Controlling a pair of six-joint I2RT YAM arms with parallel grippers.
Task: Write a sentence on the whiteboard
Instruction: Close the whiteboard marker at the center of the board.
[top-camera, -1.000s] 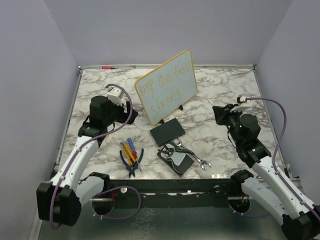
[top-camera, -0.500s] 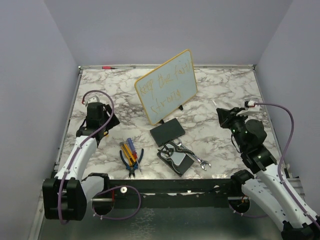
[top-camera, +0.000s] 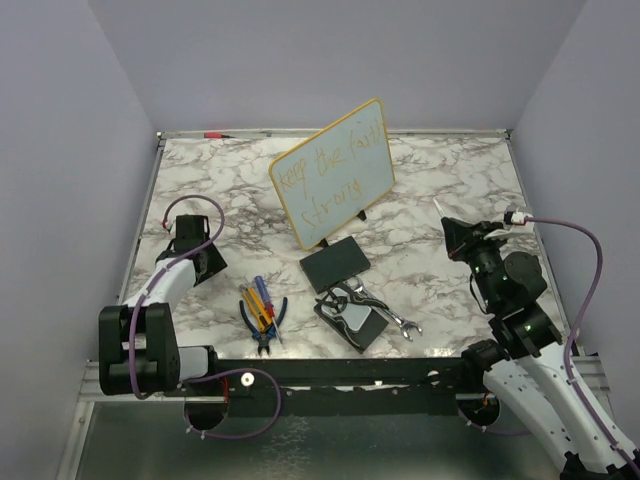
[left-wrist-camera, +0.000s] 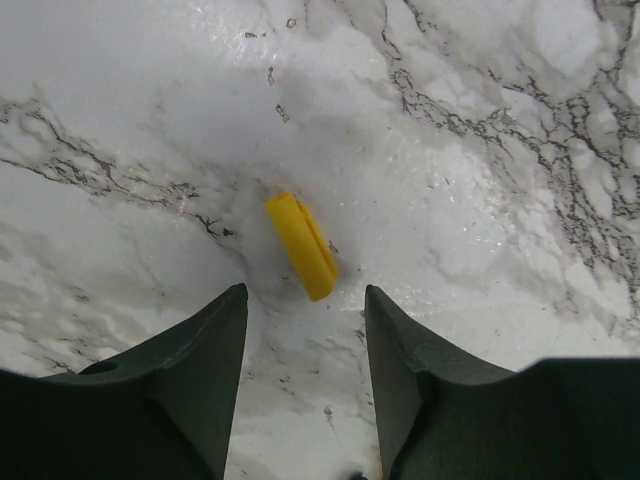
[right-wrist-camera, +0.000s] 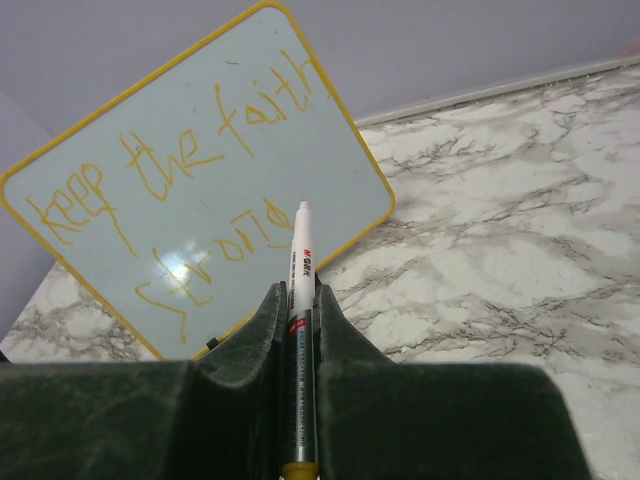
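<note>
1. Top external view: the whiteboard stands tilted on its feet at the back middle of the table, with its face turned toward the arms. The sentence fills it in two orange lines, "keep the faith" over "strong".
2. Right wrist view: your right pincer is clamped on the pen. The pen's bare tip points at the board but is well clear of it.
3. Left wrist view: your left pincer has its jaws apart and nothing between them. A yellow cap lies on the table just ahead of the tips.
4. Change: over the last second the left arm has pulled back from the board. The left one has folded toward its base at the table's left edge, and the right one has barely moved. The lettering reads the same as before.
5. Reading: the writing looks finished, and you appear to be reaching for the yellow cap with the left arm. The pen is uncapped, so the cap under the left pincer is likely your next concern.
</note>
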